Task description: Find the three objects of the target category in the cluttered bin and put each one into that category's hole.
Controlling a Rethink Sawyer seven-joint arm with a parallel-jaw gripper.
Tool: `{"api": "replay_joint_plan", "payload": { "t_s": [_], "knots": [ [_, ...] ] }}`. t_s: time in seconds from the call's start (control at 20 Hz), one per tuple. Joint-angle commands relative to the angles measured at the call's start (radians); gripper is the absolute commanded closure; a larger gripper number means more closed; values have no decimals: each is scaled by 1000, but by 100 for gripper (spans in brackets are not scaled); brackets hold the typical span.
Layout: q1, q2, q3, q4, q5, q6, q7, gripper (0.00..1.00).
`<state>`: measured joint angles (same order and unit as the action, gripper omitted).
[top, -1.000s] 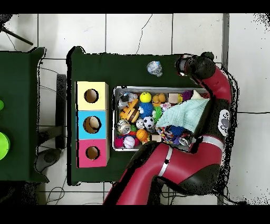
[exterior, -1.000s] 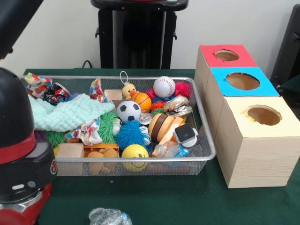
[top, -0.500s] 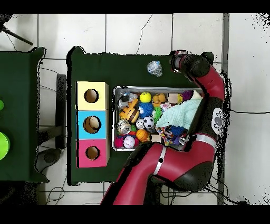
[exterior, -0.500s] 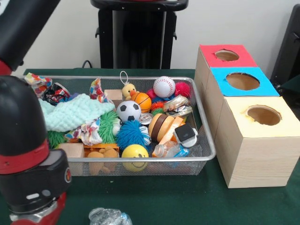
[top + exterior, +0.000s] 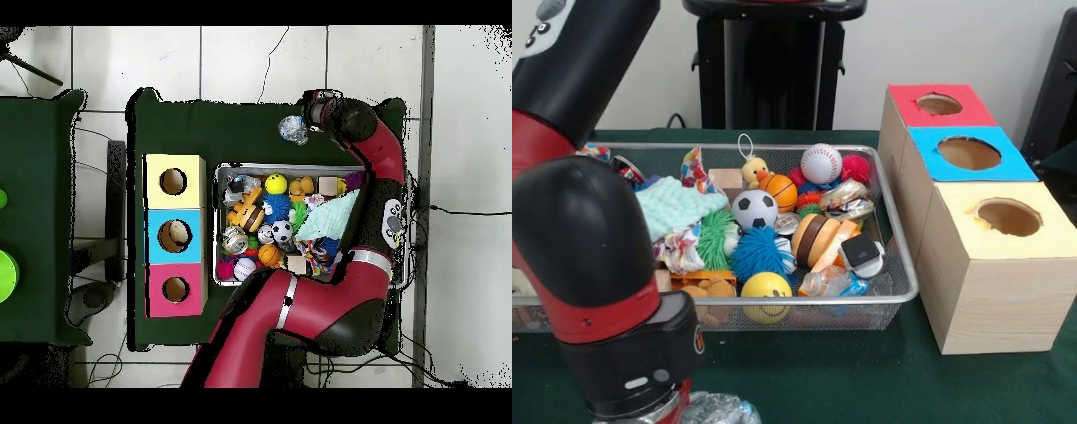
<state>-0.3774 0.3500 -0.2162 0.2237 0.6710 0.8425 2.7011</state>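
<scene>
Now my arm (image 5: 591, 256) fills the left foreground, its end just above a crumpled plastic bag (image 5: 717, 409) on the green worktop (image 5: 865, 371); I cannot tell how my jaws stand. Rightward, the wire bin (image 5: 900, 265) holds balls, then three boxes (image 5: 993, 265).

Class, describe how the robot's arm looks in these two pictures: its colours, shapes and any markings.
The arm is made of thick rounded segments, glossy red with black joint covers. In the front view a black domed cap sits over a red band, and the black housing below bears a small red round mark and a pale slot. In the overhead view the arm shows grey-white rings and a round white patch with dark marks.
</scene>
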Motion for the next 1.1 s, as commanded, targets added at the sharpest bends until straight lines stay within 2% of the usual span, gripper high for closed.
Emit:
{"api": "replay_joint_plan", "payload": {
  "t_s": [0.05,0.25,0.5,0.9,1.1],
  "knots": [
    [8,-140,110,293,-9,52,61,100],
    [12,-293,115,515,-21,51,16,100],
    [7,-389,93,646,-43,79,-15,100],
    [3,-420,121,707,-29,76,-21,100],
    [5,-386,146,688,-20,27,-15,100]
  ]
}}
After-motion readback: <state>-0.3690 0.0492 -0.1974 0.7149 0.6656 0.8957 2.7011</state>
